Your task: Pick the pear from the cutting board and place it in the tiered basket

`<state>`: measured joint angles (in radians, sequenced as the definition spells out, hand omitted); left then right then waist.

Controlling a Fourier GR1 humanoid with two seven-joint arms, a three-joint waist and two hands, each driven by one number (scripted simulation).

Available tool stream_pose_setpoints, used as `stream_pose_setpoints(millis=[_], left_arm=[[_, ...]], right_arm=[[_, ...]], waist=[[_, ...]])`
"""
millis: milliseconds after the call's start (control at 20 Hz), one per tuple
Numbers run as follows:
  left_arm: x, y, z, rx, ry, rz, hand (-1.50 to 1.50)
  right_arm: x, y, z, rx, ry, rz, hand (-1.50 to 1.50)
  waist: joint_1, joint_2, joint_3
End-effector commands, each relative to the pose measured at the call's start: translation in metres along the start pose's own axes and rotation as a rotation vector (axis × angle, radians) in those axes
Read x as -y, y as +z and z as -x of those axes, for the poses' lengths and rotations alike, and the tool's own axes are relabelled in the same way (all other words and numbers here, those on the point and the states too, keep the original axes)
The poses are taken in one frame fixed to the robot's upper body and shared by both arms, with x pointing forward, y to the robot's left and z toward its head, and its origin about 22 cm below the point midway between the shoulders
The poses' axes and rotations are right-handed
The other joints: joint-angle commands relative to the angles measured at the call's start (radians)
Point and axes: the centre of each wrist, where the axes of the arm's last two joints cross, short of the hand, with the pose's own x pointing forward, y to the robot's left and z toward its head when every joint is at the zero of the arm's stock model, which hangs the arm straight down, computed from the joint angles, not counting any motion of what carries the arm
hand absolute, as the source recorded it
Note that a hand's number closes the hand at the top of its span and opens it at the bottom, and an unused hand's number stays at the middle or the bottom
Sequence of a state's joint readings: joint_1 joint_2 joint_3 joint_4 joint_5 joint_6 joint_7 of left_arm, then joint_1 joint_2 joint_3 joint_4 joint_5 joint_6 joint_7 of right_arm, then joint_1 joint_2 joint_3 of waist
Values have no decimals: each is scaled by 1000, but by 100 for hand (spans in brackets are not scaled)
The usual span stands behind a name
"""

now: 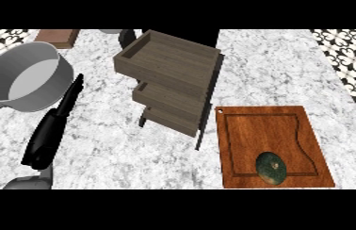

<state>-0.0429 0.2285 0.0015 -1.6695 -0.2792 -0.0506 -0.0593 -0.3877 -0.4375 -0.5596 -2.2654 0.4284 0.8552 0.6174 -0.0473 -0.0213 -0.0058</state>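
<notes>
Head view: pear (pixel 272 168) lying on its side near the front edge of the cutting board (pixel 243 144), dark green and mottled, stalk end toward the middle, across the front line of the board's routed groove and untouched. Board flat on the worktop (pixel 278 69) at the right, corner hole toward the far left. Just left of the board, and close beside it, the tiered basket (pixel 170 59): wooden trays stepped one above another on a thin dark frame, top tray the widest and open upward, lower trays partly tucked beneath it. Probably set that close so the carry from board to tray stays short; top tray looks the easiest target, being unobstructed from above. Further left, a grey pot (pixel 31 76) with a pale inside, partly cut by the edge of the picture, and a brown block (pixel 57 37) at the far edge. Left hand (pixel 49 135) at the lower left, black, raised on its grey forearm, fingers (pixel 71 90) straight and close together, pointing away toward the pot, holding nothing and not clearly touching anything; judged at rest. Right hand nowhere to be seen, so nothing to say of its fingers. Pickup not yet begun, by the look of things: pear well apart from the only visible hand, with the basket between them.
</notes>
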Motion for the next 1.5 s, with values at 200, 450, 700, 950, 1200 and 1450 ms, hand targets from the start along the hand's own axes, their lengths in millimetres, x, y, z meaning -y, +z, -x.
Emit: stream_pose_setpoints(millis=[200, 450, 700, 950, 1200, 1450], left_arm=[[-1, 2, -5, 20, -1, 41, 0], [1, -4, -19, 33, -3, 44, 0], [12, -14, -13, 37, 7, 47, 0], [16, -15, -11, 42, 8, 64, 0], [8, -16, -13, 55, 17, 46, 0], [4, -17, -8, 44, 18, 52, 0]], right_arm=[[54, -10, -63, 74, -70, 76, 150], [68, -31, -106, 85, -136, 50, 150], [72, -58, -165, 68, -178, 22, 150], [83, -78, -222, 50, -230, -39, 150], [60, -98, -271, 21, -222, -113, 150], [35, -120, -305, 0, -250, -183, 150]], waist=[[48, 1, -3], [53, -2, -3], [66, 11, -3], [68, 10, -3], [74, 16, 1], [72, 21, 2]])
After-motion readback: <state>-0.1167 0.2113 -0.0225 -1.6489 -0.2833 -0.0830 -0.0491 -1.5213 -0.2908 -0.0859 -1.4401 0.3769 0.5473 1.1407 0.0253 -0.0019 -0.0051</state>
